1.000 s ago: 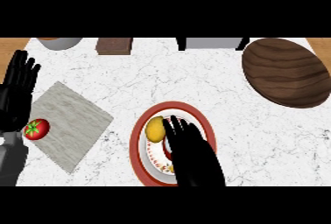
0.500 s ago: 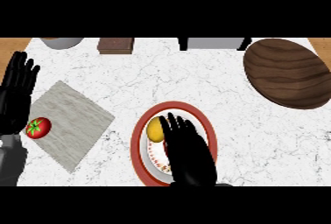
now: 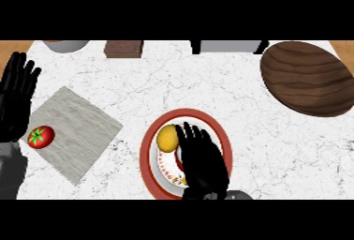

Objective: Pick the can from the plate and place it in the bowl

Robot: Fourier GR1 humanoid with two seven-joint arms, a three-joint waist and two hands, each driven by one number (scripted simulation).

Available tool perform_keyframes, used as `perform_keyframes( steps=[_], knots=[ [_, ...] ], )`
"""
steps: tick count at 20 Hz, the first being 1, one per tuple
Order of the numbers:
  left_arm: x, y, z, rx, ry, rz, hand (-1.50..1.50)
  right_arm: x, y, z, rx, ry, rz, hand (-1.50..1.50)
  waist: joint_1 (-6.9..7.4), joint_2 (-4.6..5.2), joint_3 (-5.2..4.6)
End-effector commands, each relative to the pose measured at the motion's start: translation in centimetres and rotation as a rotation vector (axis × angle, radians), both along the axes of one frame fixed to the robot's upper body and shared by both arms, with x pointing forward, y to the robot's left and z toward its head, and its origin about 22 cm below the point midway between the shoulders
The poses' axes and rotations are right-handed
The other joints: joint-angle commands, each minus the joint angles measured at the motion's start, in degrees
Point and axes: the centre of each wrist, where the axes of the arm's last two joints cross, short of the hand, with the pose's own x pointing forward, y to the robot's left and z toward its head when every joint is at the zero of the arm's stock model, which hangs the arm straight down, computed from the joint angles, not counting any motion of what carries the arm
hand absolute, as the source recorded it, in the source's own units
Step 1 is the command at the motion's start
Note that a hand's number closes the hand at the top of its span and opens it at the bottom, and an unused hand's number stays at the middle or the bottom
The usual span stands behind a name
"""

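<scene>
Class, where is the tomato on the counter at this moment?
In the head view the tomato lies at the far left, on the left corner of the grey mat, just below the resting left hand.

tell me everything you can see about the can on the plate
The can lies on its side on the white centre of the red-rimmed plate. Only part of it shows: a thin dark-red sliver at the right hand's left edge. The rest is hidden under the right hand, which lies over it with fingers fairly straight, pointing up the view. Whether the hand touches the can cannot be told.
</scene>
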Motion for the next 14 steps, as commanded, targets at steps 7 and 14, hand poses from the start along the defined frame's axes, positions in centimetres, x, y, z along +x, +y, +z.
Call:
perform_keyframes(
  steps=[7,14],
  knots=[
    [-0.8,-0.2,-2.2,0.0,-0.004,0.005,0.0,1.4,-2.3,-3.5,-0.039,0.067,-0.096,-1.5,-0.05,0.03,0.0],
    [0.1,-0.4,1.1,-0.008,0.003,-0.024,0.0,2.4,-1.0,-4.6,-0.089,0.071,-0.109,-1.5,0.2,0.0,0.02]
  ],
)
